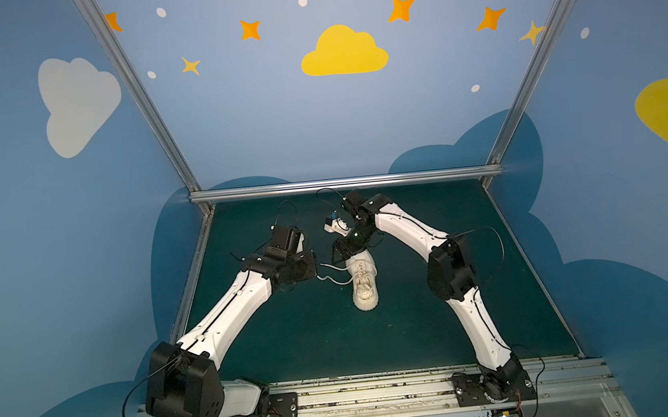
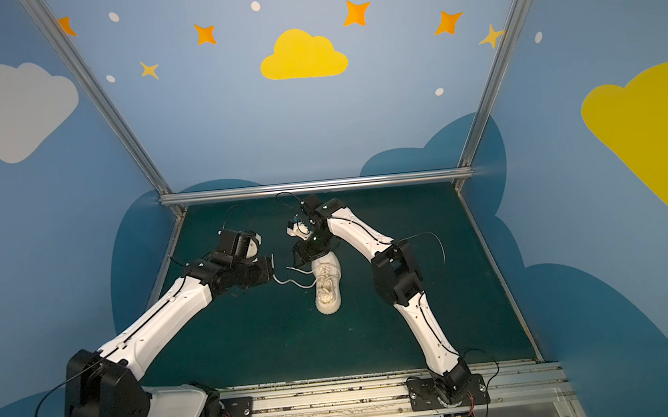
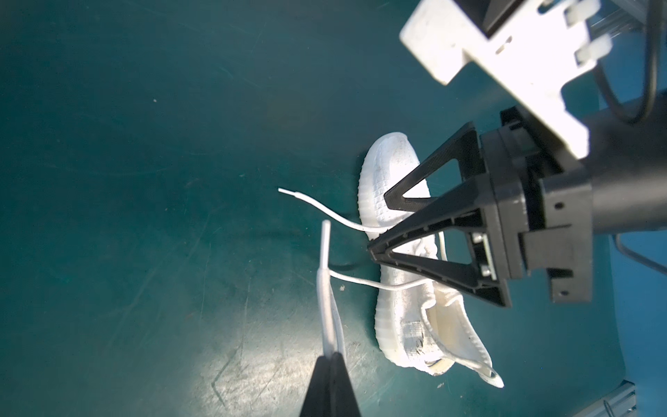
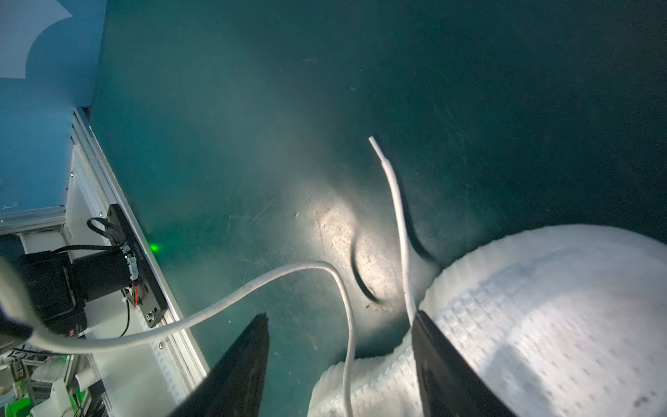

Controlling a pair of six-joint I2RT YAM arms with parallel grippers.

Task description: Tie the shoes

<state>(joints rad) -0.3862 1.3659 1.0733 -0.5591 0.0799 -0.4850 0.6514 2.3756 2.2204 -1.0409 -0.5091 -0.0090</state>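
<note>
Nearest the viewer, a metal rail [image 1: 383,392] carries the bases of two white-and-black robot arms. Beyond it, a small cream-white knit shoe [image 1: 364,286] lies on a dark green mat [image 1: 295,347], heel toward the rail. Left of the shoe, the left gripper [image 3: 332,355] is pinched tight on one lace [image 3: 323,296] close to its tip, which sticks out past the fingertips. From the grip, the lace sags back to the shoe. A second lace [image 3: 292,193] lies loose, also left of the shoe, held by nothing. Over the shoe's far half, the right gripper [image 4: 341,313] hangs with its jaws well apart, gripping nothing. The held lace passes slack through the gap. Behind the shoe stands a blue wall [image 1: 337,134] painted with clouds and stars.
</note>
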